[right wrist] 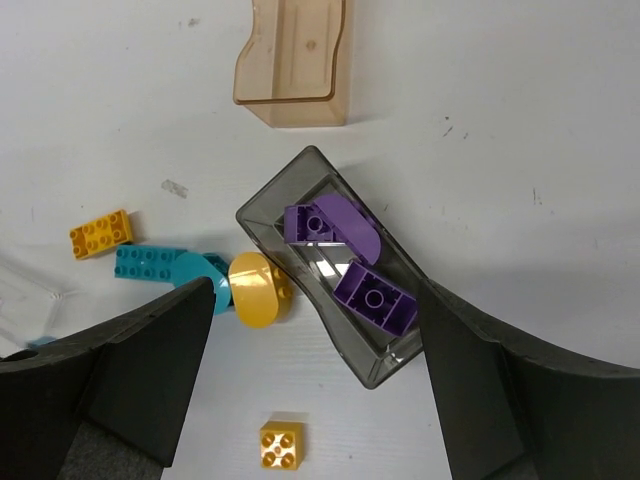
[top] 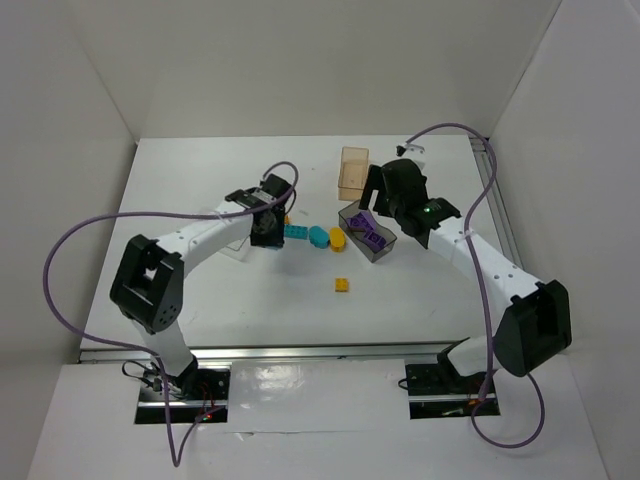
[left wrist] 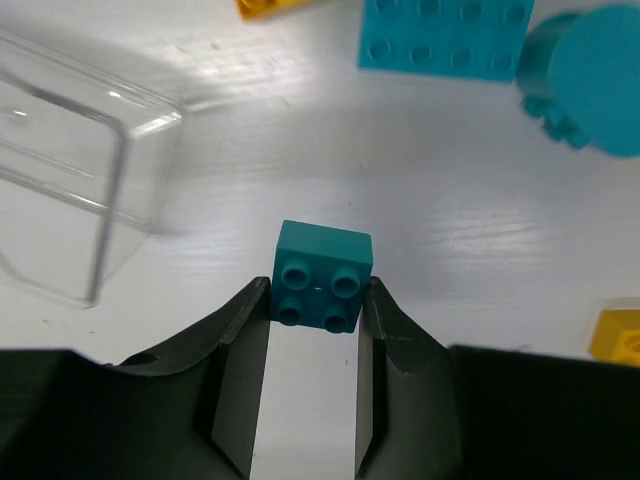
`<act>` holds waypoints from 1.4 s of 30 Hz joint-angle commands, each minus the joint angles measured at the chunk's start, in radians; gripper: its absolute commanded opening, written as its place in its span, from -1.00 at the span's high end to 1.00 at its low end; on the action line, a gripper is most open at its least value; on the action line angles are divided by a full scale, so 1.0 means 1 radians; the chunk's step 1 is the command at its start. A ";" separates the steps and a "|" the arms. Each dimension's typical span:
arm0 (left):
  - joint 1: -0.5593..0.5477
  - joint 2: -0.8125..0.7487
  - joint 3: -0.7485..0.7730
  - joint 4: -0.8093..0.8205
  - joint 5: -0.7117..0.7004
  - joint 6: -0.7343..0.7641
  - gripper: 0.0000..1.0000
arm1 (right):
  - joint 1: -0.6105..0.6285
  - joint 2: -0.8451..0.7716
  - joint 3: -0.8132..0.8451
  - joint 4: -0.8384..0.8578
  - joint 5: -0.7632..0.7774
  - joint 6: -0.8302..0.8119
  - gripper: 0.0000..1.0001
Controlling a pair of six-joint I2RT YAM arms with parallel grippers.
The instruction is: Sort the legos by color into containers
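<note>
White walls close in a white table (top: 200, 310) on three sides, and the loose bricks lie clustered near the middle of the top view. The left gripper (left wrist: 318, 315) has its fingertips pressed onto two opposite sides of a small teal brick (left wrist: 322, 270), studs facing the wrist camera. The brick has left the surface. The clear bin (left wrist: 70, 190) sits just beside it at the upper left of that wrist view, and nothing shows in the part of it in view.

The right gripper (right wrist: 315, 290) hangs spread wide above the smoky grey bin (right wrist: 262, 215), gripping nothing. Three purple bricks (right wrist: 372, 297) lie inside that bin. The orange-tan bin (right wrist: 295, 70) stands apart near the top of the frame, with no brick showing in it.

Unsorted on the table are a long teal brick (right wrist: 145, 262), a teal oval (right wrist: 215, 270), a yellow oval (right wrist: 255, 290) right against the grey bin's wall, a yellow-orange brick (right wrist: 100, 233) and a small yellow brick (right wrist: 280, 445) near the bottom edge.

Purple looks finished, so the step in hand is probably the teal pieces, with the clear bin as their likely home. The next move would need a lift high enough to clear the bin's rim, a short carry toward the upper left, and a release over the opening. The bin looks light, so a low pass could shove it.
</note>
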 commanded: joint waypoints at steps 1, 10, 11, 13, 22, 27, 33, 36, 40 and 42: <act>0.089 -0.099 0.072 -0.067 -0.046 -0.021 0.36 | 0.001 -0.058 -0.001 -0.027 0.019 -0.007 -0.77; 0.287 -0.070 0.069 -0.073 -0.046 -0.032 0.33 | 0.001 -0.058 -0.011 -0.037 0.010 -0.007 -0.77; 0.312 -0.058 0.069 -0.062 -0.046 -0.032 0.33 | 0.001 -0.049 -0.011 -0.037 0.010 -0.007 -0.77; 0.335 -0.048 0.069 -0.062 -0.046 -0.041 -0.10 | 0.001 -0.049 -0.011 -0.047 0.010 -0.016 -0.77; 0.256 -0.070 0.123 -0.042 0.010 -0.022 -0.63 | -0.008 -0.059 -0.011 -0.057 0.031 -0.016 -0.77; 0.078 -0.038 0.179 -0.016 0.093 -0.015 -0.53 | -0.017 -0.069 -0.030 -0.057 0.031 -0.016 -0.77; 0.010 0.089 0.222 -0.031 0.064 -0.105 -0.69 | -0.026 -0.089 -0.061 -0.066 0.031 -0.016 -0.77; -0.001 0.148 0.231 -0.042 0.040 -0.117 -0.85 | -0.037 -0.089 -0.061 -0.066 0.031 -0.016 -0.77; -0.010 0.208 0.242 -0.042 0.030 -0.117 -0.89 | -0.037 -0.089 -0.070 -0.066 0.013 -0.016 -0.77; -0.010 0.244 0.253 -0.042 0.010 -0.117 -0.89 | -0.037 -0.089 -0.070 -0.066 0.013 -0.016 -0.77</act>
